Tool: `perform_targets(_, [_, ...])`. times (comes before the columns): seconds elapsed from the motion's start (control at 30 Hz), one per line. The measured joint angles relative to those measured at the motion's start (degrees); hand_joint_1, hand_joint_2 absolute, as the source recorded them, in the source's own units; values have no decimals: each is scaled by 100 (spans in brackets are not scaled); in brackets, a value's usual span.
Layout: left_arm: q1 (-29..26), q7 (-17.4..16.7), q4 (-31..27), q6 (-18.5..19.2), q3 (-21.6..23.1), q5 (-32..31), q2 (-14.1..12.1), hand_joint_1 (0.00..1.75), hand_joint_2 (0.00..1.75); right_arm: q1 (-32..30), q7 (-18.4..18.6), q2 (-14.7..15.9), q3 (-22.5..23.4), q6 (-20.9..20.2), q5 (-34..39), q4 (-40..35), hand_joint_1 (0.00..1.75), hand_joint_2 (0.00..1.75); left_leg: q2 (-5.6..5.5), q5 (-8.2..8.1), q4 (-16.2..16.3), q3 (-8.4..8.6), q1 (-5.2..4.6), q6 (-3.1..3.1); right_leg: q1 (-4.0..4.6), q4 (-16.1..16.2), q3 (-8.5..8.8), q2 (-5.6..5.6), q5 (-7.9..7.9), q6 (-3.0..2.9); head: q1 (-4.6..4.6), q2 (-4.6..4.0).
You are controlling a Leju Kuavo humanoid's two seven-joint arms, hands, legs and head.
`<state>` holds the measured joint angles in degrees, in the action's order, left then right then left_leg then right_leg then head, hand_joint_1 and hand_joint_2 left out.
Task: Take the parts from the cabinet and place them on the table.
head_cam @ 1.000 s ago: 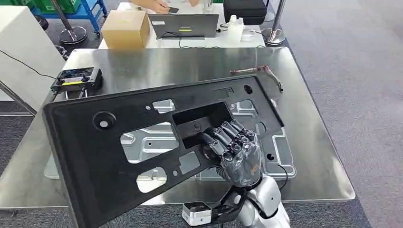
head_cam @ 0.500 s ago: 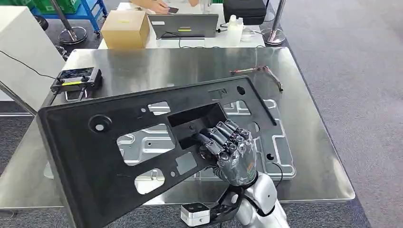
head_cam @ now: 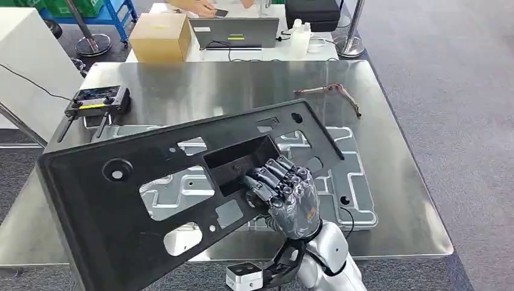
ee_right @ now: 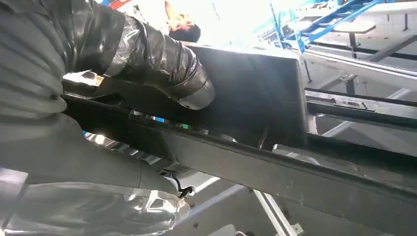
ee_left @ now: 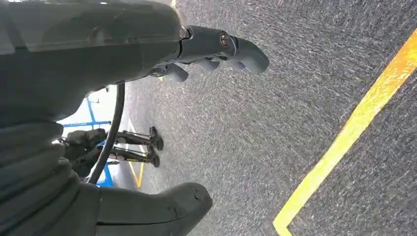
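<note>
The right robot hand (head_cam: pixel 285 197) grasps the black panel (head_cam: pixel 151 182) tilted above the desk (head_cam: pixel 400 182), not yet laid down, beside the silver part (head_cam: pixel 357 206) already lying there.

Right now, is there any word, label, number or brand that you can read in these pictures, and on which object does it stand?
No text can be read.
Controller on the steel table: a yellow strip label, too small to read.
Laptop: a yellow-green sticker, too blurred.
Cardboard box: a faint yellowish label, unreadable.
Black panel, held by the right hand: no print visible.
Floor in the left wrist view: a yellow line, no characters.
</note>
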<state>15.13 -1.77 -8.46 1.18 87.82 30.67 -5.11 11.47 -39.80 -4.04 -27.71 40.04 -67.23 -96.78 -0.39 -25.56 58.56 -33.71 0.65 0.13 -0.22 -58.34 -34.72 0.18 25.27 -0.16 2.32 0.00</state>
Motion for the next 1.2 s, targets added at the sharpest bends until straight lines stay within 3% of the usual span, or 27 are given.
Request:
perform_targets(0.2, [0,-7,0,258,-28,164,7,0,175,70,0,31,-118,-2,42,98,175,175,0,0,0,1,0,0,0,-2,0,1,0,0,0,0])
perform_targets(0.33, [-16,-335,0,477,-70,249,30,0,175,151,77,33,-225,-2,112,206,175,175,0,0,0,0,0,0,1,-4,0,1,1,-1,0,0])
perform_targets(0.47, [-159,-288,0,185,-70,236,48,0,175,162,17,24,-218,0,52,512,175,175,2,-4,0,1,0,-7,0,-4,-4,2,2,-4,0,0])
perform_targets(0.73, [17,-144,0,31,-70,387,48,0,175,565,323,-116,153,0,-410,1204,175,175,0,0,0,2,0,-12,0,-8,-2,-2,-2,-3,0,0])
perform_targets(1.0, [36,-243,0,328,-72,485,50,0,175,970,807,-166,470,0,-780,1876,175,175,1,1,1,2,0,-16,0,-8,-3,0,-1,-4,0,0])
perform_targets(1.2, [-66,-184,0,223,-70,531,74,0,175,1018,857,-206,831,0,-1032,2352,175,175,1,1,1,-2,0,-16,0,-8,-6,-1,1,-5,0,-2])
